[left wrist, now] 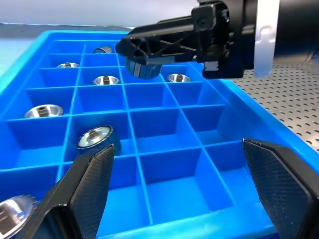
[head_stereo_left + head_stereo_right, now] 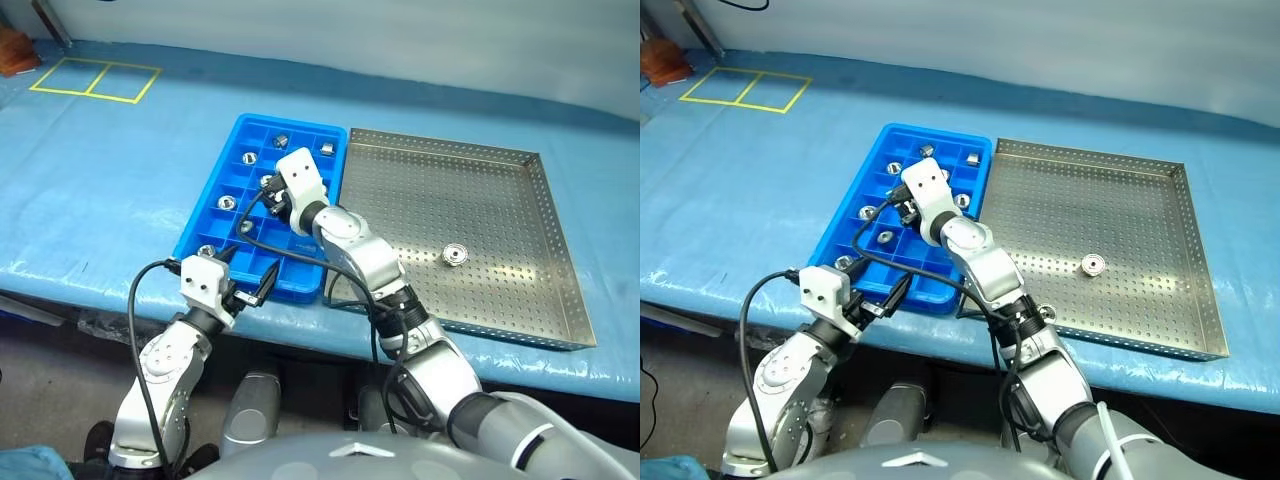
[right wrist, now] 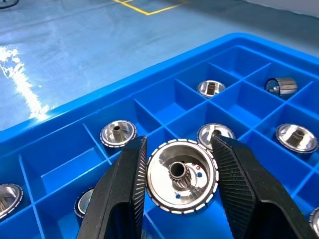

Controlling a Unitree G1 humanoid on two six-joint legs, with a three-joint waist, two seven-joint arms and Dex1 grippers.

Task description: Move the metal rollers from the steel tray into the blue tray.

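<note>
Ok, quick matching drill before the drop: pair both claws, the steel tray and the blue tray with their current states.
Things:
1. right claw
2. left claw
3. steel tray
4. blue tray

States:
A. holds several rollers in separate compartments
B. open, holding nothing, at the blue tray's near edge
C. shut on a metal roller above the compartments
D. has two rollers lying on its perforated floor

Pairs: 1-C, 2-B, 3-D, 4-A
</note>
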